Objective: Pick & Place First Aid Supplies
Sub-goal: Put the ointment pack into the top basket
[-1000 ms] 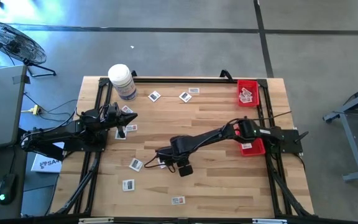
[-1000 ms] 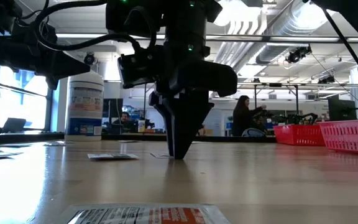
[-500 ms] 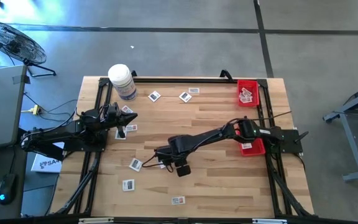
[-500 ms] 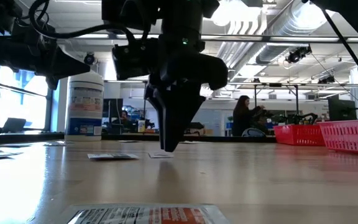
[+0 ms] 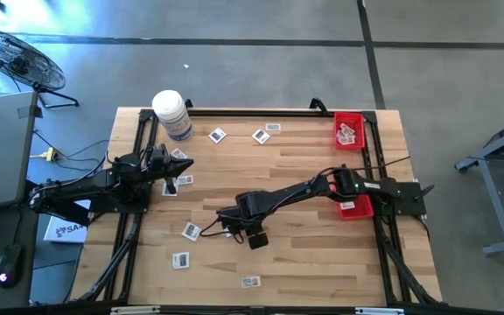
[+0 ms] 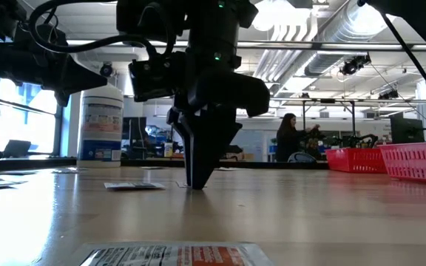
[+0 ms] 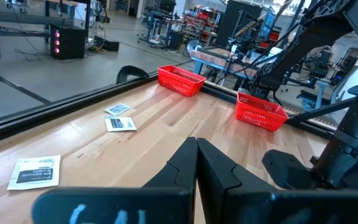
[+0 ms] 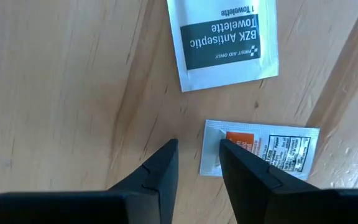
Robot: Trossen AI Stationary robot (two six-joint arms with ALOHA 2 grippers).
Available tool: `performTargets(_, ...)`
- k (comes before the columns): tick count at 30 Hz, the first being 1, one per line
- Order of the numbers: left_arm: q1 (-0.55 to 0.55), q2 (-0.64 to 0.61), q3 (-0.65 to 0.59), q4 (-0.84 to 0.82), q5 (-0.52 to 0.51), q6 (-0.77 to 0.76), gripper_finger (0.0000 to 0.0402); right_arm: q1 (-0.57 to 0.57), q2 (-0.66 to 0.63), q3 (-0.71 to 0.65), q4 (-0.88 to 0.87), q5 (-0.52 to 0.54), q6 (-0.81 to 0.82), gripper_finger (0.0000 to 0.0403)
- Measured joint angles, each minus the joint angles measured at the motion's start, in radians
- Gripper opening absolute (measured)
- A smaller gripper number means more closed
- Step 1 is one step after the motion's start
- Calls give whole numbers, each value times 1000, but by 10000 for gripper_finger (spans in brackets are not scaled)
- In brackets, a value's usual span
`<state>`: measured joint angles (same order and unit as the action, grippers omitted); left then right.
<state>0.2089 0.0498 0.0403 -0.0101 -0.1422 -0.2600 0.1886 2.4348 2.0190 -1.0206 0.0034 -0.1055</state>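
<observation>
My right gripper points straight down at mid-table, open, its tips low at the wood. Bare wood shows between the fingers. One finger stands at the edge of a small white packet with orange print that lies flat. A larger white packet with a dark label lies flat just beyond. More first aid packets lie scattered flat on the table. My left gripper is shut and waits level at the table's left side. My right gripper has one finger over the orange-print packet's edge, coming from above. The finger hides that spot, so I cannot tell whether it touches the packet. The packet lies flat on the table, only one end reaching into the gap between the fingers.
A big white jar stands at the far left. A red bin holding packets sits at the far right, and a second red bin lies under the right arm. A packet lies close to the low camera.
My right gripper has shifted a little toward the table's left edge and its tips have come down to the wood again, the gap between the fingers unchanged. The packets lie where they were.
</observation>
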Motion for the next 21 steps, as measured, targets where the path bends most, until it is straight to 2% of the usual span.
performTargets(5, 0, 0, 0, 0, 0, 0, 1, -10, 2, -1, -1, 0, 2, 103)
performTargets(17, 0, 0, 0, 0, 0, 0, 1, -17, 23, -2, 20, 11, 11, 14)
performTargets(21, 0, 0, 0, 0, 0, 0, 1, -18, 36, 0, 19, 17, 11, 2)
